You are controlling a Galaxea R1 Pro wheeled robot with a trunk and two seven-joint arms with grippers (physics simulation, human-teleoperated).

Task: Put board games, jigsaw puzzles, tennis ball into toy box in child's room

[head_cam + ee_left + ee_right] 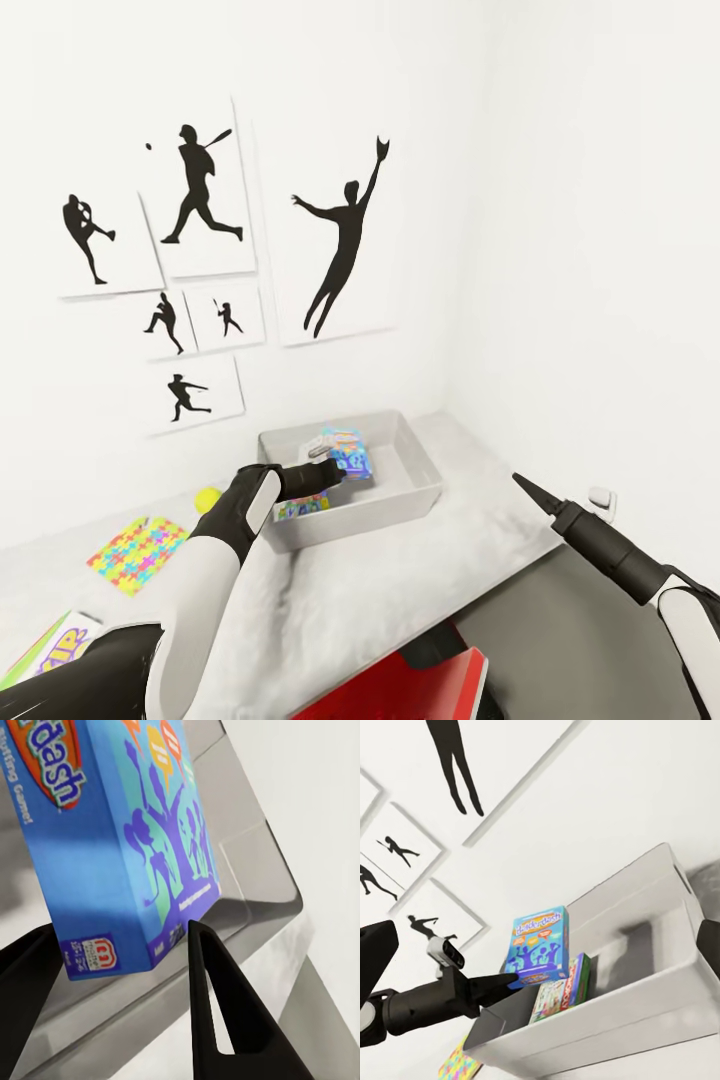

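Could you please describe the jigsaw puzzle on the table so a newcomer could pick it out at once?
Start at the pale grey table under the wall pictures. Left of the toy box, past the tennis ball, lies the jigsaw puzzle: a thin flat panel of interlocking yellow, pink, blue and green pieces, unlike the printed box nearby.

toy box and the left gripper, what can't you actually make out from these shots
- Toy box floor: in the head view the near wall and the left gripper hide it.
- Grip on the blue board game: the fingers flank it in the left wrist view, but contact is not clear.
- White-green board game: cut off by the head view's edge.
- Second jigsaw puzzle: I see one jigsaw puzzle.
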